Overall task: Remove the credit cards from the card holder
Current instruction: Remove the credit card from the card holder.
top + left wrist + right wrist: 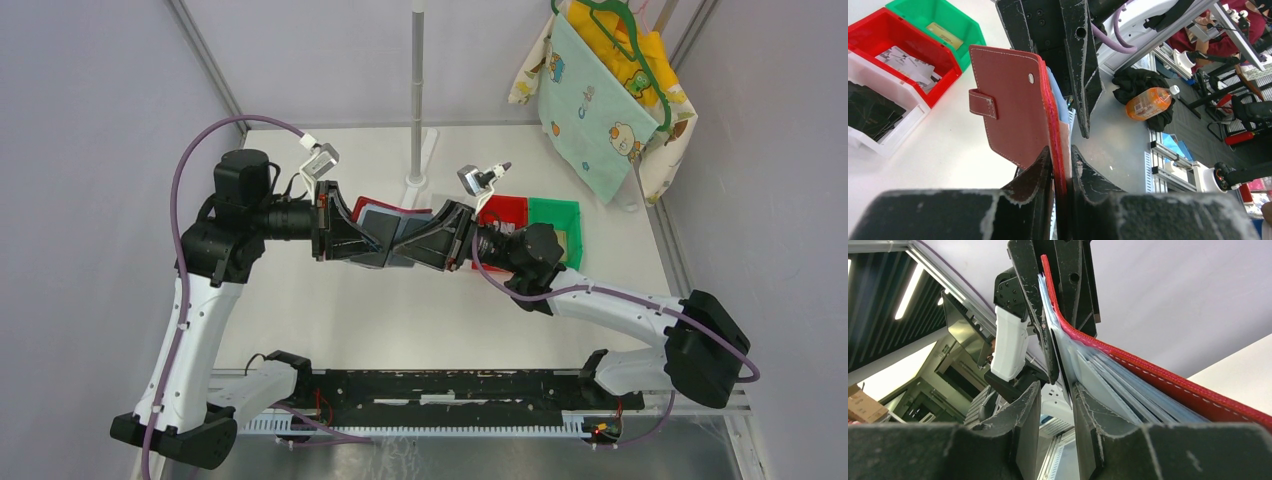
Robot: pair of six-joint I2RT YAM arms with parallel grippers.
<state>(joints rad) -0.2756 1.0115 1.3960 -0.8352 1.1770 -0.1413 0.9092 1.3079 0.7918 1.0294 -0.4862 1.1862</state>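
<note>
Black fingers [1040, 175] of the left tool [1062, 150] sat closest in the left wrist view. They were clenched tight on the red edge of the card holder [1013, 110]. The holder stood up tall there and showed its stitched red outside, a little strap and a round snap. It was up in the air over the middle of the tabletop [400, 320], between the two tools.

The right tool [1055, 390] faced it from the other side. Its jaws stood a little apart, right at the edge of the credit cards [1108, 385]. The cards were grey-blue and packed in a stack inside the red cover, not out yet. I could not tell if that tool pinched a card or only sat beside the stack.

Past the holder, three bins stood side by side on the tabletop: a white bin [898, 135], a red bin [878, 30] and a green bin [963, 20]. The red one had papers in it, and the green one had a flat tan thing. Off to the other side, an orange bottle [1148, 102] lay on a black lump of cloth [1135, 80].

Farther back stood a grey pole [417, 100]. In the far right corner hung a cloth bag [600, 110] with cartoon animals on it — it was on a green hanger [640, 60].
</note>
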